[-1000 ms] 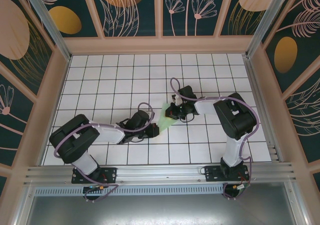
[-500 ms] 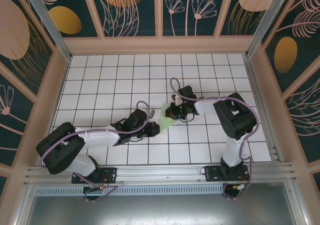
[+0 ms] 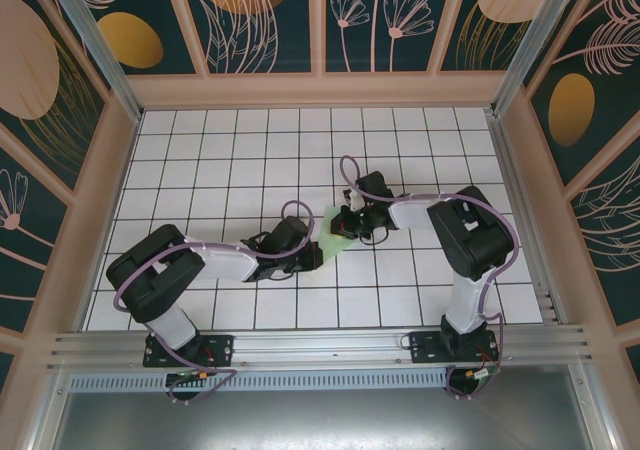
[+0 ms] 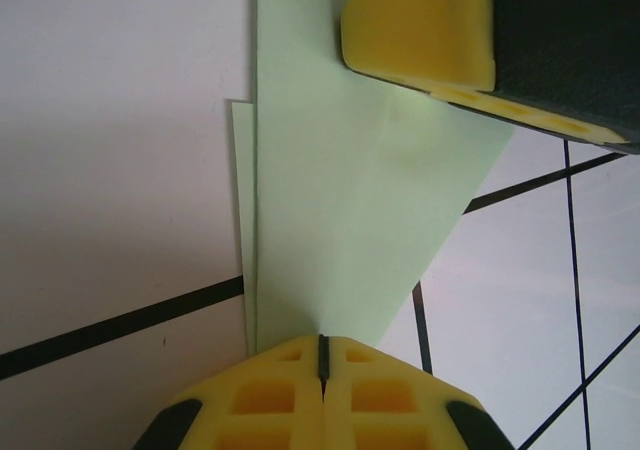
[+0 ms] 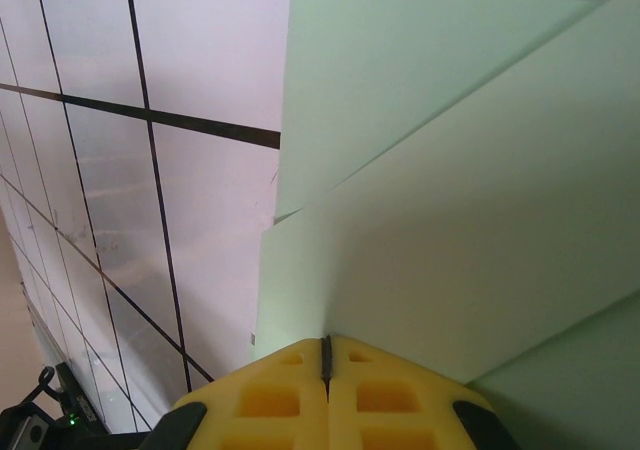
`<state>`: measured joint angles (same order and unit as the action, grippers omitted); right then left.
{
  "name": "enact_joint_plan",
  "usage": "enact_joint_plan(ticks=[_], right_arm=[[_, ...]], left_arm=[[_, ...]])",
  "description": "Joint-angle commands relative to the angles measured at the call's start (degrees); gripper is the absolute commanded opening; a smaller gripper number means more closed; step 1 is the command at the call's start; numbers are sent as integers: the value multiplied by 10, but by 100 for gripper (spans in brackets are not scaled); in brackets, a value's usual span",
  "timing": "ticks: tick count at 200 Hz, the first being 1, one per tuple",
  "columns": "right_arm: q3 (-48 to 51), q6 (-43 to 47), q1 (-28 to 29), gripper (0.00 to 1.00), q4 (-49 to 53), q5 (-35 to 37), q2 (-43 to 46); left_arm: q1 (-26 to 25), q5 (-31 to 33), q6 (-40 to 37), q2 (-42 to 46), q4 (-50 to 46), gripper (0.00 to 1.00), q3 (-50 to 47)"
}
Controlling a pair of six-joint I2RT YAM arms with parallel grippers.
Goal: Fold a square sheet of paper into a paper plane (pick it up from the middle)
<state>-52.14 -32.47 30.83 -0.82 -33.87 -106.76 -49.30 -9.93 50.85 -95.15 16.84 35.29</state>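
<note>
— Where is the paper (image 3: 328, 240)?

— It is down on the white tiled table (image 3: 220, 160), near the middle, stretched between the two claws. It is partly folded. From each wrist camera I count at least two layers, one flap edge lying over another.

— And the claws?

— The left claw (image 3: 312, 258) has its yellow pads (image 4: 285, 365) pressed together with only a thin seam between them. The paper's narrow end runs into that seam, so I judge that it pinches the paper. The right claw (image 3: 344, 224) looks the same from its own camera, with pads (image 5: 280, 370) closed tight and the paper's edge going in under them.

— Which way does the paper run?

— From overhead its long axis goes on a slant, from the left claw at the near-left end up and away to the right claw at the far-right end. From the left claw, the paper lies straight ahead of the fingertips. One of the right claw's pads (image 4: 420, 30) rests at the far end of the same piece.

— Which claw is nearer?

— Neither. Both touch it, one at each end. I think the next crease depends on that. The claws face each other along the paper's length, so one would have to hold while the other moves.

— The count?

— One paper, two claws.
</note>
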Motion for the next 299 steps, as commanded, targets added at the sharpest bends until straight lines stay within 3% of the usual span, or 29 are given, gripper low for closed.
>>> enact_joint_plan(ticks=[1, 51, 107, 200, 240, 260, 299], right_arm=[[-3, 35, 2, 0, 36, 57, 12], [27, 52, 21, 0, 6, 29, 78], [40, 41, 56, 0, 1, 35, 54], [33, 67, 62, 0, 9, 33, 13], [22, 88, 9, 0, 6, 40, -6], [13, 93, -52, 0, -6, 35, -14], [-46, 103, -116, 0, 19, 68, -35]], left_arm=[[-1, -3, 18, -21, -16, 0, -26], [0, -25, 19, -27, -5, 0, -32], [0, -28, 19, -27, -7, 0, -29], [0, -28, 21, -37, -26, 0, -31], [-1, -39, 27, -34, -44, 0, -54], [0, -49, 29, -17, -40, 0, -67], [-1, -58, 28, -11, -35, 0, -74]])
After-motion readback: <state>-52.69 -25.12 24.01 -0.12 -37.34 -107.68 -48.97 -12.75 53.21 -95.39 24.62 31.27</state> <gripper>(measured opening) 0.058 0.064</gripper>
